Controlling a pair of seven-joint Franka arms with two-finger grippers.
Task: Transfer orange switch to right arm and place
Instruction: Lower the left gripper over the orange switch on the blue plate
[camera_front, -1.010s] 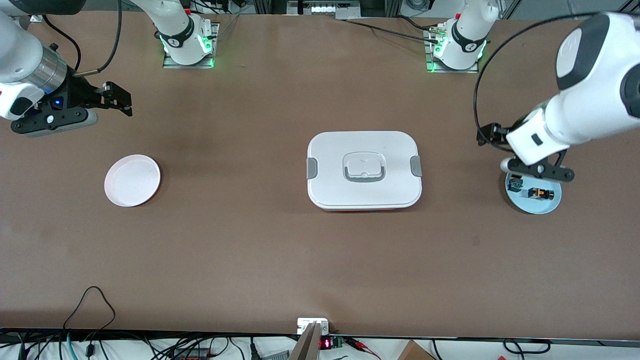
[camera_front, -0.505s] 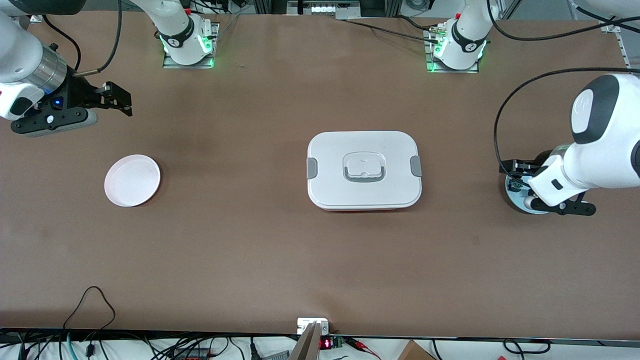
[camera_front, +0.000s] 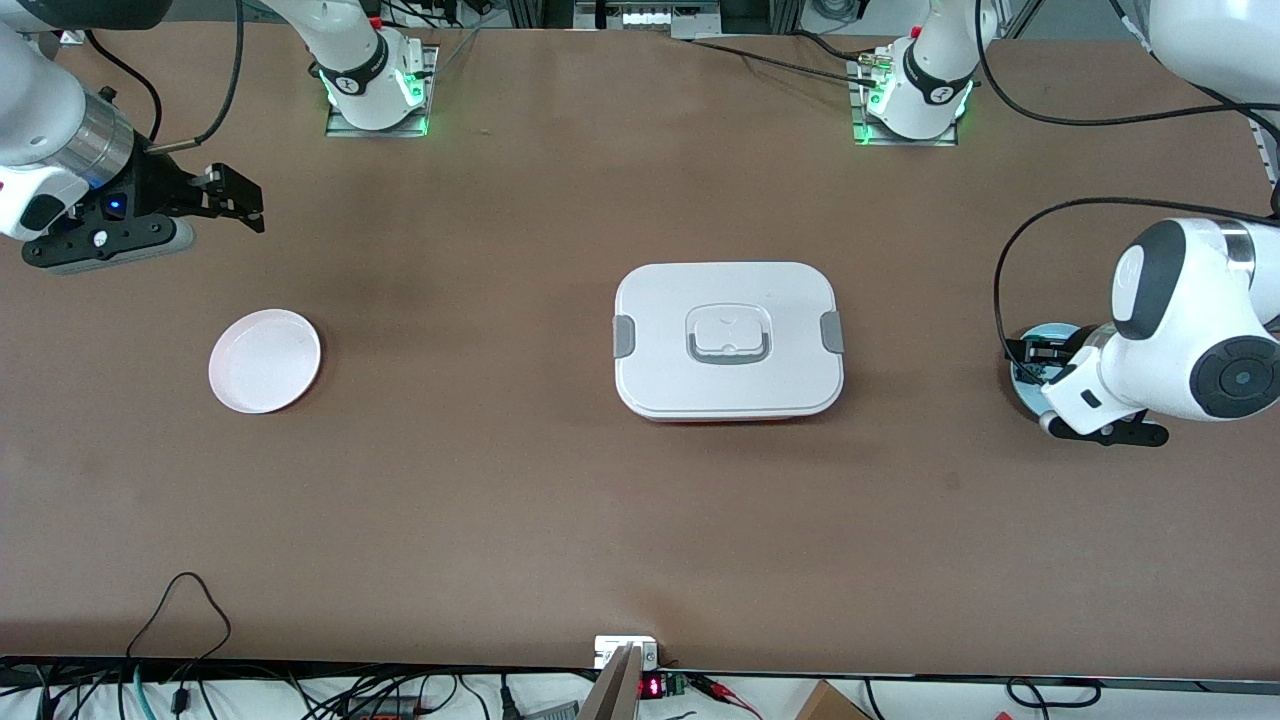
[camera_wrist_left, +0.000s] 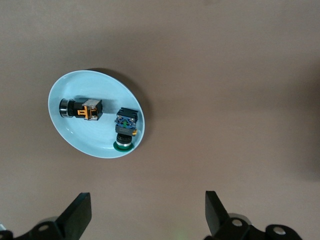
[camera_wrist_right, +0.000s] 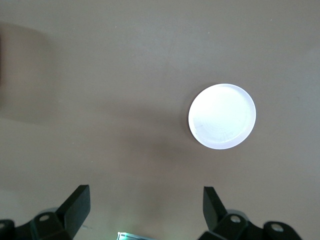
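The orange switch (camera_wrist_left: 83, 109) lies on its side on my pale blue plate (camera_wrist_left: 75, 137), upper left of my left wrist view, long axis running across the frame, beside a black-and-teal component (camera_wrist_left: 126, 127). My left gripper (camera_wrist_left: 147, 215) hovers above, fingers wide. My right gripper (camera_wrist_right: 145, 212) waits, fingers wide, over the surface by the white plate (camera_front: 264, 361). No legible writing.

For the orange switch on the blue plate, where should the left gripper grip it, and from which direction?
Probably from straight above, fingers closing across the black body of the orange switch, on its long flat sides. It lies on its side in the blue plate, apart from the black-and-teal component, so there seems room. The left gripper is open.
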